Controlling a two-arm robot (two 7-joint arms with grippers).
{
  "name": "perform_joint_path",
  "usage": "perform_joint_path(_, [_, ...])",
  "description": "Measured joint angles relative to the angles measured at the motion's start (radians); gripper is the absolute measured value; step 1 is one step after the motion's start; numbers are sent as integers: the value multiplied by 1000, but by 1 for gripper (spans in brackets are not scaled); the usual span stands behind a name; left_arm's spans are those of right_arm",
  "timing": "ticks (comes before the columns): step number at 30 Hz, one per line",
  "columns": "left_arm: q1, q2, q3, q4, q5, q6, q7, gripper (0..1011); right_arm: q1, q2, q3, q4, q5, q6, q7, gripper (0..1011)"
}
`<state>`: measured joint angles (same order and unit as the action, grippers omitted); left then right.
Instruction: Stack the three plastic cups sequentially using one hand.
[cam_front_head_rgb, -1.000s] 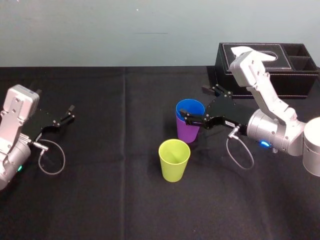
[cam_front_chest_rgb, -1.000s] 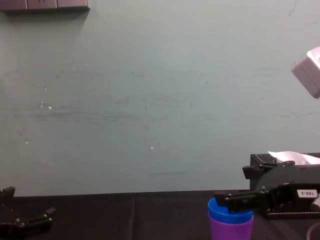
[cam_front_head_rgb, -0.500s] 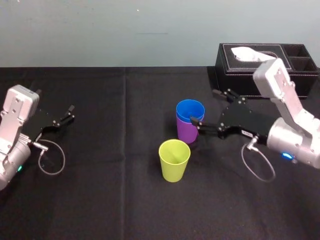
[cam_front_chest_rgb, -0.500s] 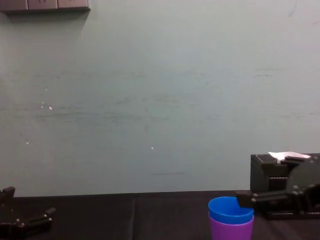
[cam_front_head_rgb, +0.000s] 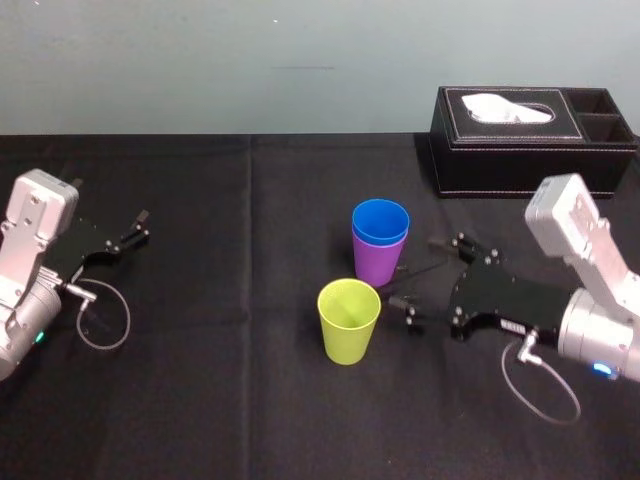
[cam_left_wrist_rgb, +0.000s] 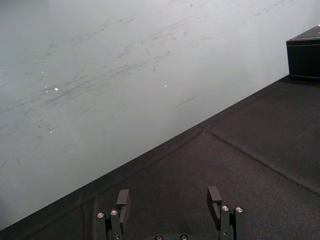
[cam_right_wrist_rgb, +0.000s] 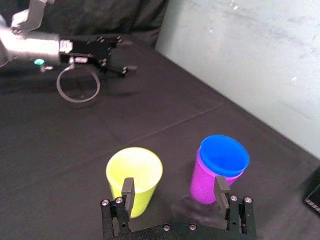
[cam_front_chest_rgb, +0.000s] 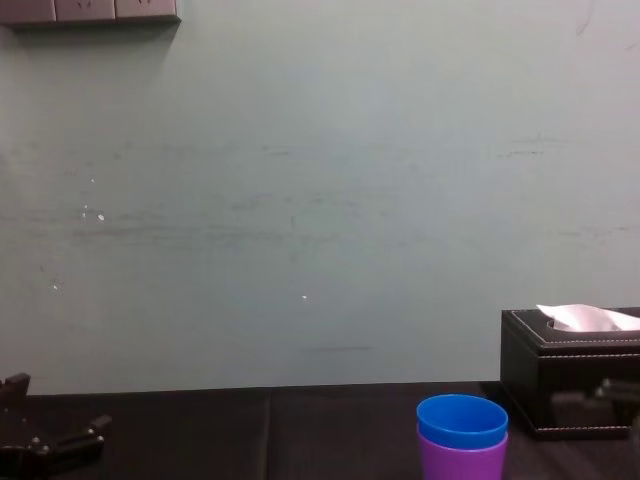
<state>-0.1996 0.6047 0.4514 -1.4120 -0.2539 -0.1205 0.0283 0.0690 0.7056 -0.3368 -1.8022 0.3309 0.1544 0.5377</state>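
The blue cup (cam_front_head_rgb: 380, 221) sits nested in the purple cup (cam_front_head_rgb: 374, 266) at mid-table, both upright. Just in front of them stands the yellow-green cup (cam_front_head_rgb: 348, 320) on its own. My right gripper (cam_front_head_rgb: 421, 279) is open and holds nothing, a little to the right of the yellow-green cup and in front of the stack, pointing left. From its wrist view, the right gripper (cam_right_wrist_rgb: 175, 189) faces the yellow-green cup (cam_right_wrist_rgb: 134, 172) and the blue cup (cam_right_wrist_rgb: 224, 155) in the purple cup (cam_right_wrist_rgb: 205, 183). My left gripper (cam_front_head_rgb: 120, 240) rests open at the far left.
A black tissue box (cam_front_head_rgb: 520, 140) with a white tissue stands at the back right, behind the right arm. The black cloth table (cam_front_head_rgb: 230, 400) meets a pale wall at the back. Loose cable loops hang by each wrist.
My right gripper has drawn back from the blue cup's rim, moving toward me and down to the right of the yellow-green cup. The cups and left arm have not moved.
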Motion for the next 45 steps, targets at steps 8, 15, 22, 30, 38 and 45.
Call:
perform_joint_path(8, [0,0,0,0,0,0,0,1012,-35,16,-23,0,9,-6,7,1003])
perform_joint_path(15, [0,0,0,0,0,0,0,1011,-41,13,-46,15,11,-7,13,1003])
perform_joint_path(22, [0,0,0,0,0,0,0,1011,-20,-6,-74,50,14,-6,21,1003])
perform_joint_path(30, [0,0,0,0,0,0,0,1011,6,-25,-97,84,19,-6,30,1003])
perform_joint_path(38, [0,0,0,0,0,0,0,1011,40,-45,-118,116,27,-2,37,1003])
perform_joint_path(45, [0,0,0,0,0,0,0,1011,74,-65,-136,152,37,4,46,1002])
